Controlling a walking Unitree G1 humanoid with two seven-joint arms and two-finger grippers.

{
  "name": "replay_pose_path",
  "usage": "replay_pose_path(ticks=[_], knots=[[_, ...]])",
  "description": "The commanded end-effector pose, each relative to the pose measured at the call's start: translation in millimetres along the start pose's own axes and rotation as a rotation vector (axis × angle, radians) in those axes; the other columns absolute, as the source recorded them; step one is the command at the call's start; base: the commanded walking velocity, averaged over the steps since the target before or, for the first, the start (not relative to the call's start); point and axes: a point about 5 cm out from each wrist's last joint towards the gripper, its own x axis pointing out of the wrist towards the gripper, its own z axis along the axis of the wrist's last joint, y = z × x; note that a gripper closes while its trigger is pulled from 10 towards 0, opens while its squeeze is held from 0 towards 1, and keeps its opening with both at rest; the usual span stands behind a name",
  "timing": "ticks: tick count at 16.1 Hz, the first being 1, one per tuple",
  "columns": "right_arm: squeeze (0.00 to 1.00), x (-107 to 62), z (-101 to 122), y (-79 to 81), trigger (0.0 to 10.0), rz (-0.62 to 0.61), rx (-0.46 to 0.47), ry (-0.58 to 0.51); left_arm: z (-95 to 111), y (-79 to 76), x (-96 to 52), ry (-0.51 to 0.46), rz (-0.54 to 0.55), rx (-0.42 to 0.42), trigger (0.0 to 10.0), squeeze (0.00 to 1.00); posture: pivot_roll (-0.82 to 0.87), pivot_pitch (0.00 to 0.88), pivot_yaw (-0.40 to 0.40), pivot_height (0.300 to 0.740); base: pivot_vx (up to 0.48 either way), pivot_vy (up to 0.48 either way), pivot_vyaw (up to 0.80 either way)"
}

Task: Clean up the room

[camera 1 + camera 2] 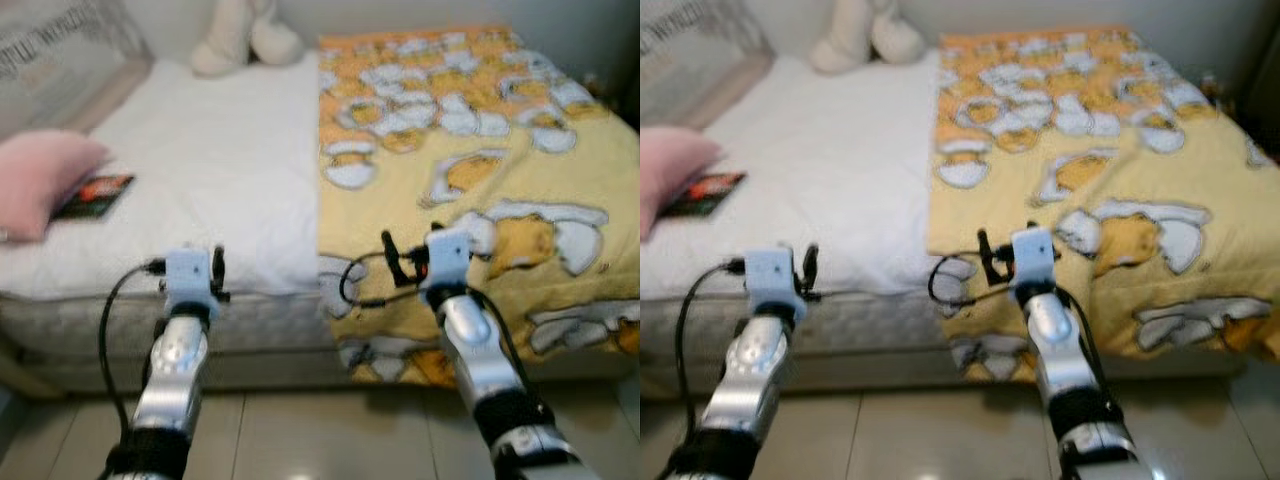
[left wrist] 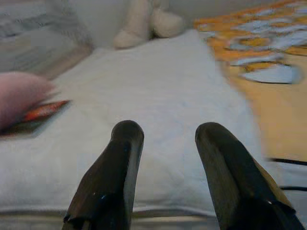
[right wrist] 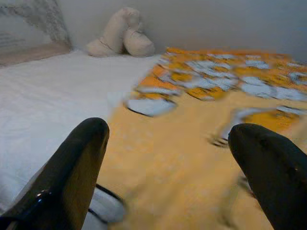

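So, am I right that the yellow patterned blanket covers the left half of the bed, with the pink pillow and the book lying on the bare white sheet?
Not quite: the yellow patterned blanket covers the right half of the bed, not the left. The left eye view shows it. The rest holds: the pink pillow and the book lie on the bare white sheet, on the left half.

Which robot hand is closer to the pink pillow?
Left. The left gripper hovers at the bed's edge, nearer the pink pillow. The right gripper is farther off, over the yellow blanket.
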Motion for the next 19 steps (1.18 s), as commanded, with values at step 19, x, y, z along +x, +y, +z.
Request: replay_pose_path(ticks=[19], knots=[[0.00, 42.4, 25.9, -0.8, 10.0, 0.082, 0.049, 0.026, 3.6, -13.8, -19.3, -0.083, -0.165, 0.016, 10.0, 0.00, -0.05, 0.000, 0.107, 0.740, 0.043, -0.062, 0.08]])
